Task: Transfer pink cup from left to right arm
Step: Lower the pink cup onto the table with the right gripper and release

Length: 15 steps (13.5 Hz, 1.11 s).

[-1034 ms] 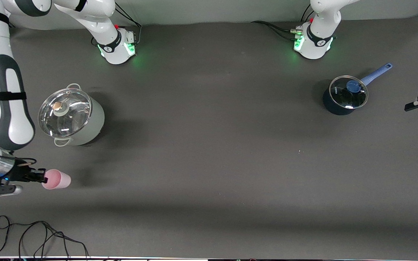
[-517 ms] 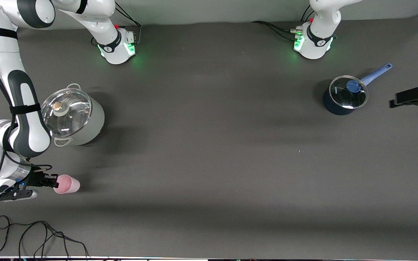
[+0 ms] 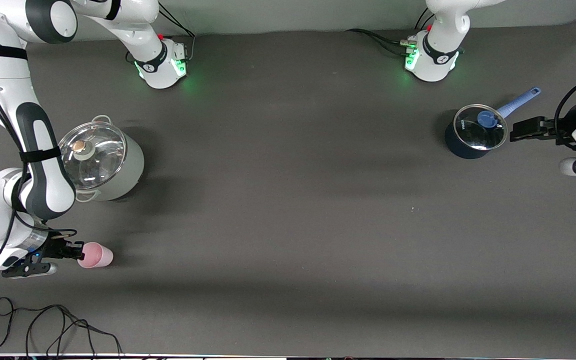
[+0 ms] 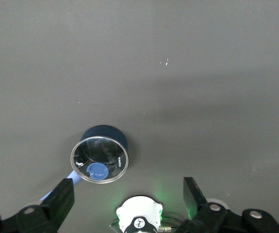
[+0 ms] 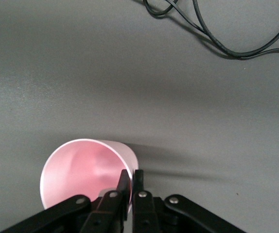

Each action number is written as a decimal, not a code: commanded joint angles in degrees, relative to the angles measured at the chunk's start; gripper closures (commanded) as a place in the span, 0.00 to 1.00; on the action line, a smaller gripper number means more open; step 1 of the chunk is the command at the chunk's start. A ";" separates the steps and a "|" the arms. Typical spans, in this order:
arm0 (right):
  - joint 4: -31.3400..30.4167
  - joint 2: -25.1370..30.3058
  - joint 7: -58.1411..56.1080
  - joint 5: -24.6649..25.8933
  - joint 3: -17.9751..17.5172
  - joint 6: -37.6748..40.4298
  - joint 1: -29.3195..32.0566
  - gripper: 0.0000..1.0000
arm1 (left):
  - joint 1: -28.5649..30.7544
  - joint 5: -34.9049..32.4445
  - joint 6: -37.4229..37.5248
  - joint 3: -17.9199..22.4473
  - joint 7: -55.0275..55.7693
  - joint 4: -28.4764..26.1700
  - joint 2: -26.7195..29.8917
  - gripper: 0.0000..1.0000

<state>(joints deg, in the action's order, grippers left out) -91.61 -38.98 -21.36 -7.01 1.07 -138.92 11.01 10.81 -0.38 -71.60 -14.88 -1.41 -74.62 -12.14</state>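
right gripper (image 3: pixel 74 251) clamped; left gripper (image 4: pixel 128 194) spread

I'm looking at a robot lab bench, not a kitchen. Two white arms are bolted at their bases (image 3: pixel 164 65) to a table (image 3: pixel 288 210) covered in plain dark grey cloth, with green status lights glowing and loose black cables (image 3: pixel 53 325) trailing at the edge. The cookware, a grey lidded pot (image 3: pixel 99 159) and a small blue saucepan (image 3: pixel 475 131), sits there as props.
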 commanded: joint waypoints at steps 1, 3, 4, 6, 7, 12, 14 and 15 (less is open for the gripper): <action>0.12 -0.22 -1.76 -1.69 0.08 -1.09 -0.11 0.45 | -0.26 -1.29 0.59 -0.07 -1.32 0.88 0.10 0.00; 0.12 -0.13 -1.76 -1.60 0.17 -1.01 -0.11 0.31 | -5.25 -4.61 0.24 0.37 -0.35 0.79 0.36 0.00; 0.12 -0.13 -1.76 -1.51 0.17 -0.92 -0.02 0.29 | -6.58 -5.67 0.15 0.72 1.57 0.62 0.71 0.00; 0.21 -0.04 -2.81 -1.34 0.17 -0.57 0.33 0.11 | -11.14 -5.77 -1.86 5.18 2.12 -3.49 3.77 0.00; 0.21 0.22 -3.08 -1.25 0.25 -0.39 0.33 0.08 | -13.08 -5.68 -4.48 7.56 1.50 -6.21 5.70 0.00; 0.65 4.25 -6.33 2.07 0.69 7.58 0.07 0.01 | -17.13 -4.81 -20.04 12.76 1.50 -25.62 18.70 0.00; 2.13 7.59 -6.07 4.54 0.78 15.39 -0.02 0.01 | -19.59 -4.81 -24.79 14.52 2.11 -33.45 23.71 0.00; 2.40 9.95 -6.07 5.51 0.78 19.52 -0.20 0.01 | -19.86 -4.81 -25.68 14.53 2.90 -34.79 24.35 0.00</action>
<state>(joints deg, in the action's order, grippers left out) -89.02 -34.28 -26.18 -3.28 1.50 -126.25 11.24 -6.36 -5.08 -92.88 -2.18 0.07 -100.49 5.91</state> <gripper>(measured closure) 0.004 0.000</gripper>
